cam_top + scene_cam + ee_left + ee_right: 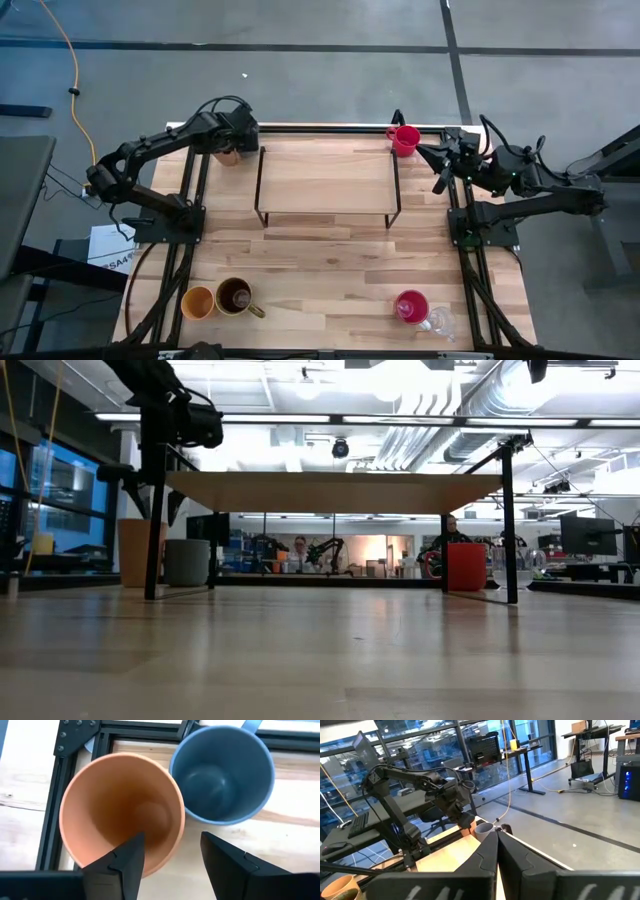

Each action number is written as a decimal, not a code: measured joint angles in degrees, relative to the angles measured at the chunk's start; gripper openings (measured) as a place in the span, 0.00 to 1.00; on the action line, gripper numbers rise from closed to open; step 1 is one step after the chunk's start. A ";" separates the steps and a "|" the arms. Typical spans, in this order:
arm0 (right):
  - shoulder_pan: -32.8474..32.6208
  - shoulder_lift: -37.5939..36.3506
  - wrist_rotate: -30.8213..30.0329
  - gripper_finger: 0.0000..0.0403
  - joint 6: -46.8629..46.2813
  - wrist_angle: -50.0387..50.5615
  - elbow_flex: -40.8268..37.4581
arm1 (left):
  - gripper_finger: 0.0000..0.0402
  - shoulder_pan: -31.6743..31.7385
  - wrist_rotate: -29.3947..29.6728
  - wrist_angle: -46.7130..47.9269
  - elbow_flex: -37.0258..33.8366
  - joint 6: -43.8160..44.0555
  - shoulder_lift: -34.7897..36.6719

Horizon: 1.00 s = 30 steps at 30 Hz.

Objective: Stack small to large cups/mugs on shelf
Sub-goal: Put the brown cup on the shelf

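Note:
The peach tumbler [117,807] and the grey-blue mug [222,772] stand side by side on the table at its far left corner, left of the shelf [328,180]. My left gripper [172,865] hangs open over the tumbler. One finger is above its inside and the other is outside, so its right wall lies between them. In the low view the tumbler [135,552] and mug [187,562] stand beyond the shelf's left leg. My right gripper [496,842] is shut and holds nothing. It waits at the table's right edge [432,160] by a red cup [405,140].
The shelf's plank top [330,490] carries nothing. Along the near edge stand an orange-yellow cup [197,302], a dark-brown mug [235,296], a red/pink cup [411,306] and a clear glass cup [440,322]. Black frame rails [75,750] run close beside the tumbler.

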<state>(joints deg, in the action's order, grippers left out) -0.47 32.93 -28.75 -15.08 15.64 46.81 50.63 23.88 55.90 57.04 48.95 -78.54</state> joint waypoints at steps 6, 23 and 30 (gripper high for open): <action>0.00 0.00 0.00 0.00 0.06 -0.02 0.00 | 0.31 0.00 0.09 0.48 0.00 -1.02 0.00; 0.02 0.02 0.00 0.00 -0.10 -0.02 0.00 | 0.02 -0.02 -1.11 4.10 0.00 -4.04 1.67; 0.00 0.02 -0.11 0.00 0.06 -0.02 0.00 | 0.01 -0.02 -2.54 9.00 3.64 -6.01 9.42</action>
<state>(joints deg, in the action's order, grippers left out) -0.47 32.95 -28.86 -15.03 15.62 46.81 50.61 21.34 64.90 60.68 42.94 -69.13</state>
